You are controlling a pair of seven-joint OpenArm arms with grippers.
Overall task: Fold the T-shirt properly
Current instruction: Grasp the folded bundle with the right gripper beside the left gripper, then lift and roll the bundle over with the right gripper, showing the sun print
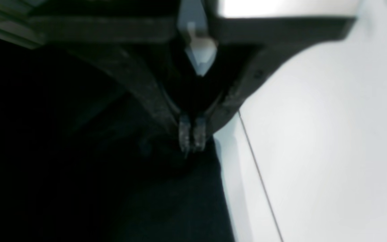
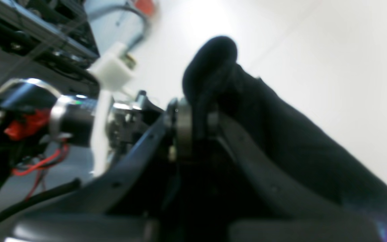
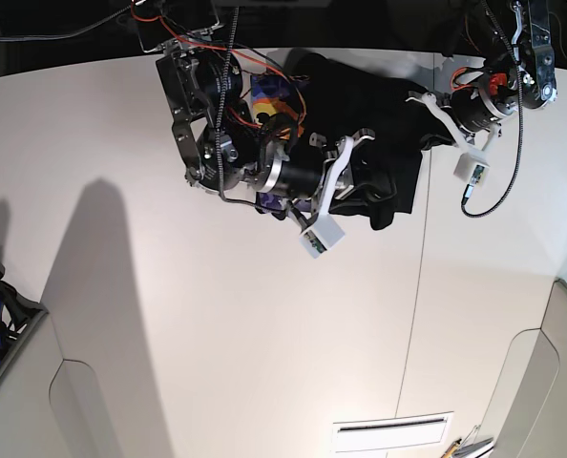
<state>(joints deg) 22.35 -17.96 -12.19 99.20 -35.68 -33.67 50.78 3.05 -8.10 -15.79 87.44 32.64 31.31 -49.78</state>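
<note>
Mid-fold: our right gripper (image 2: 197, 129) clamps a bunched T-shirt (image 3: 379, 105) edge, left gripper (image 1: 190, 136) pinched on cloth; next, let it go with both.

We see the T-shirt (image 3: 379, 105) bunched on the far part of the bench (image 3: 217, 324), between the two arms. The right hand (image 3: 374, 186) sits on its near-left part, pinching a raised fold; the left hand (image 3: 425, 143) meets its right edge, fingertips (image 1: 189, 134) together on the cloth.
</note>
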